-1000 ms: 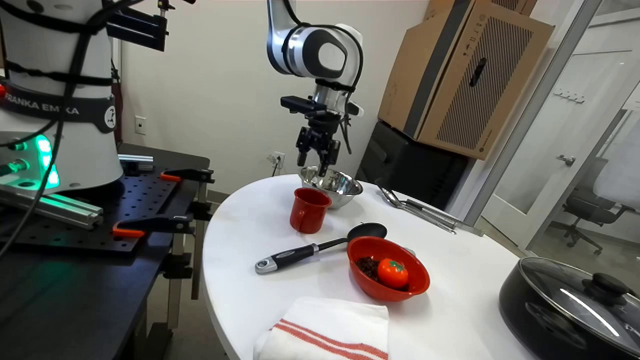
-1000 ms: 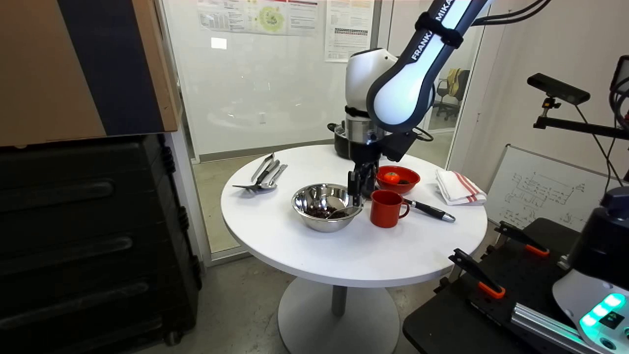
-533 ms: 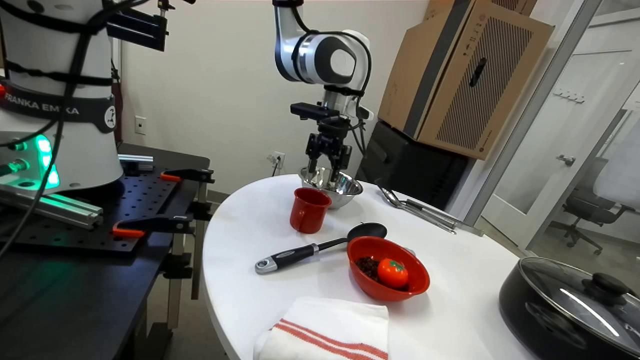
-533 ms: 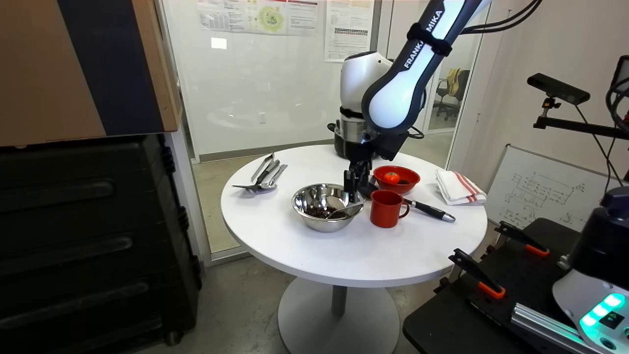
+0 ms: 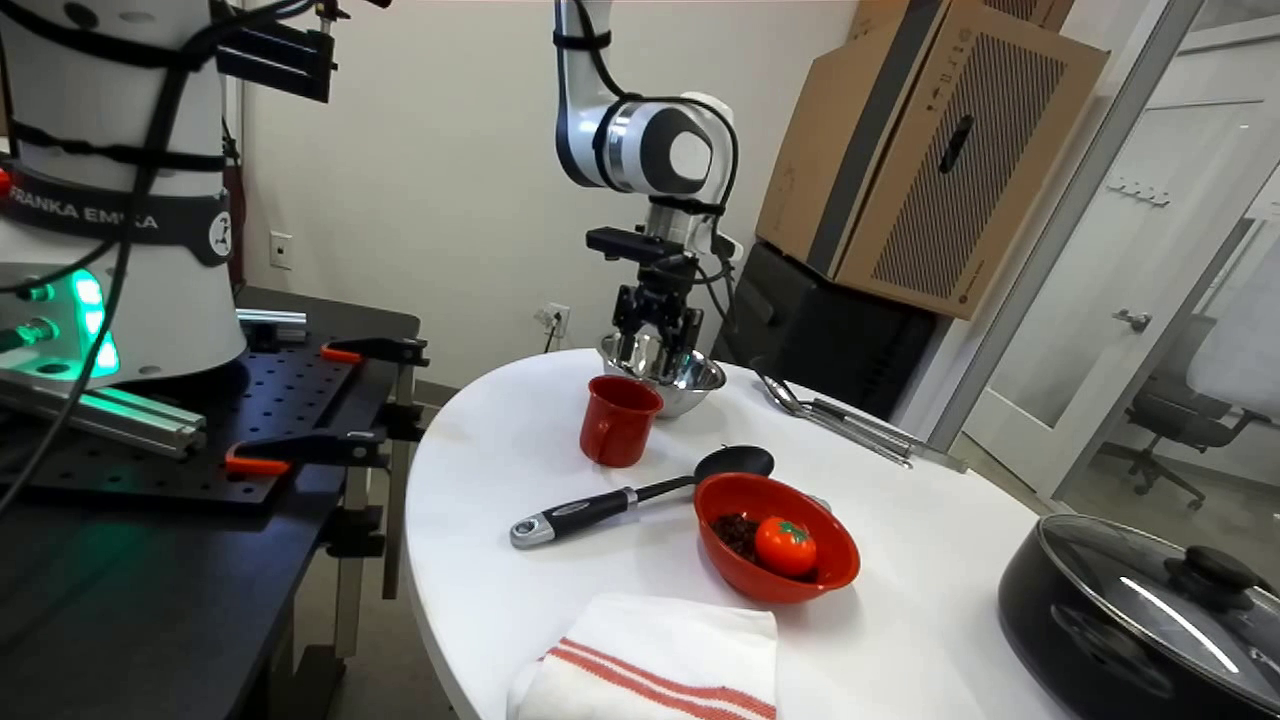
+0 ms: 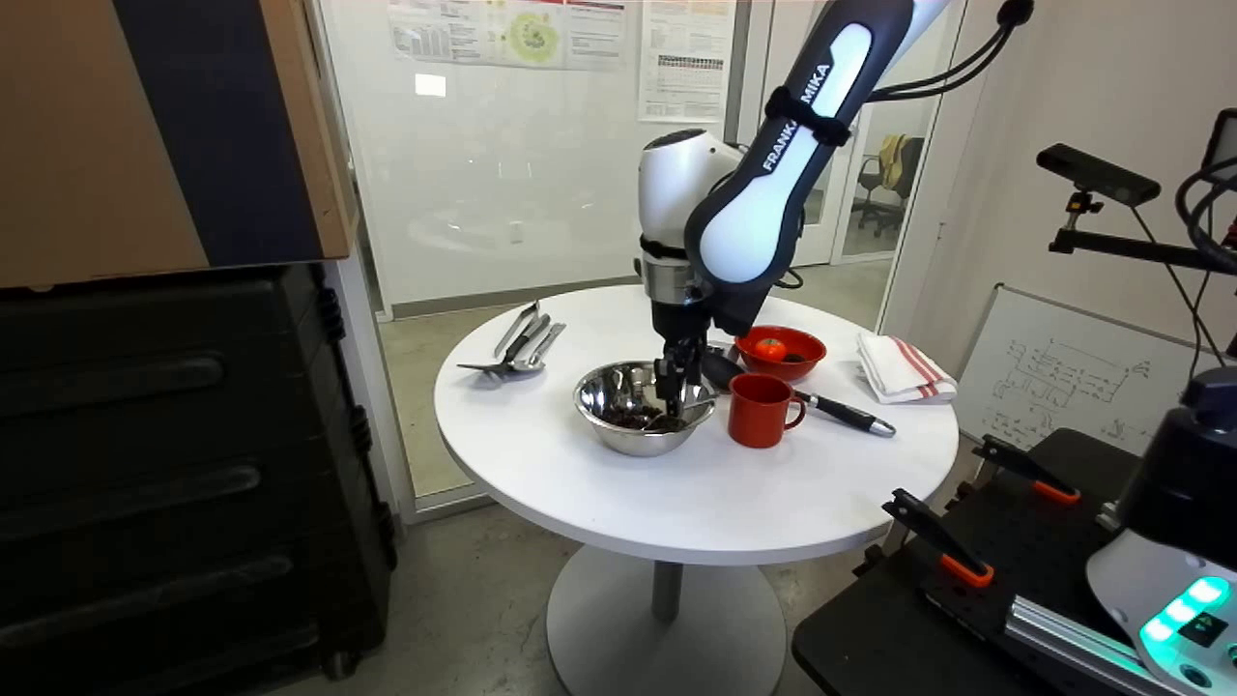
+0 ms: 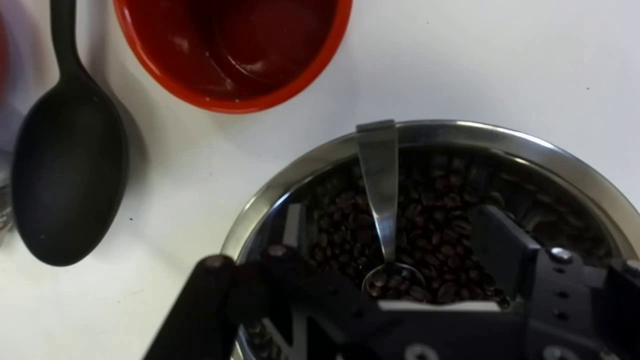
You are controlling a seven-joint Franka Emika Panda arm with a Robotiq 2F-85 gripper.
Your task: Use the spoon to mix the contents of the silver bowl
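Straddling the spoon (image 7: 378, 165), wrist view: your gripper (image 7: 395, 230) has its fingers (image 7: 500, 245) spread wide, one on either side of the slim handle, with nothing pinched between them.

Handle and rim, wrist view: the handle's end leans on the edge of the silver bowl (image 7: 450, 131), and the small scoop sits down among the dark beans (image 7: 445, 235). Pinch off-center and one finger would likely push the handle first, swinging it along the rim or dropping it in.

Narrow neck, wrist view: you look lined up nearer the thin part than the broad end. A hold there may let the spoon roll in your grip once the beans push back.

Bowl depth, in an exterior view: your fingertips (image 6: 674, 406) reach below the bowl's rim. Whether they touch beans or wall, you cannot tell; going lower could press on the metal and tip or slide it.

Red cup (image 6: 759, 416), in an exterior view: it stands just beside the bowl, near where the handle's end sticks out. A wide stir or a skidding bowl could knock it.

Bowl's inside, in an exterior view: your gripper (image 5: 648, 358) hides much of it, and the spoon cannot be made out. Judge the squeeze from here alone and you could miss.
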